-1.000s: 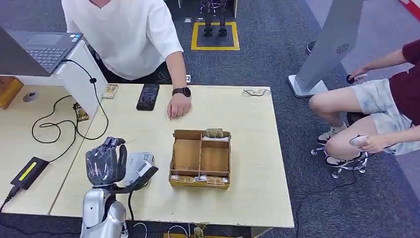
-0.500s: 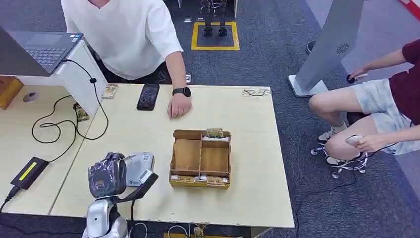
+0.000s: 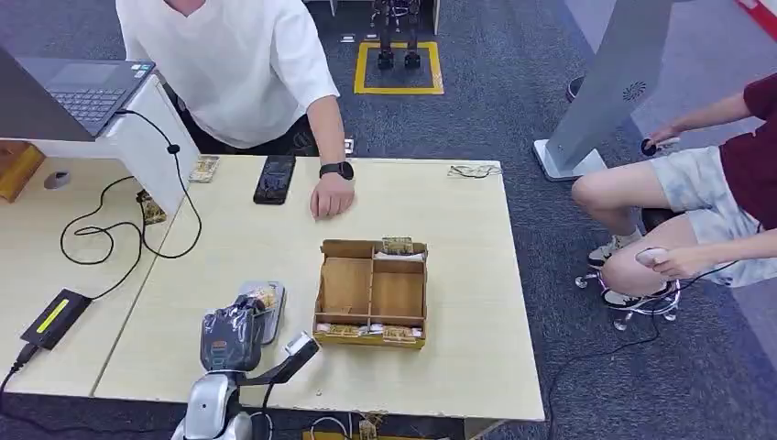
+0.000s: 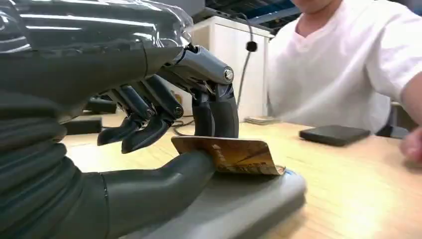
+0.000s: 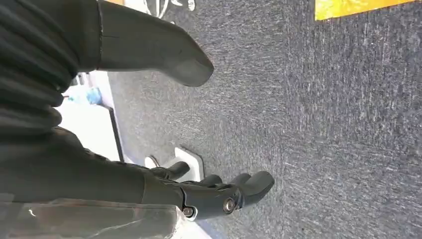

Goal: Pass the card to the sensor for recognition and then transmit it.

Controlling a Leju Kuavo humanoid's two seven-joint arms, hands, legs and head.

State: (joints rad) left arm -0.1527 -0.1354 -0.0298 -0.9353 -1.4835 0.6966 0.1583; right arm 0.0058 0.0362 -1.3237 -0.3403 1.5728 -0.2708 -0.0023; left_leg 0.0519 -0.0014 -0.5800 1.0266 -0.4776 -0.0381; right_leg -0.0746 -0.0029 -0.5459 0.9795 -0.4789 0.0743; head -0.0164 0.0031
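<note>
Robot test lab, grey carpet floor [image 3: 513, 110], yellow floor marking [image 3: 398, 67], laptop [image 3: 78, 92], cabled wooden table [image 3: 458, 229]

Open tabletop [image 3: 275, 238] lies far of the left hand [image 3: 234, 337]. To its right, the wooden divided box [image 3: 371, 293] blocks passage. At the far edge, a person's hand [image 3: 330, 195] and phone [image 3: 274, 178] obstruct.

Head view bright, even overhead light, soft faint shadows on table [image 3: 440, 211], picture sharp. Left wrist view: white glare streaks on left hand [image 4: 149, 119] cover, person [image 4: 348, 64] behind soft and out of focus, far tabletop washed out. Right wrist view: carpet [image 5: 323, 124] evenly lit, grainy, right hand [image 5: 149, 189] dark
</note>
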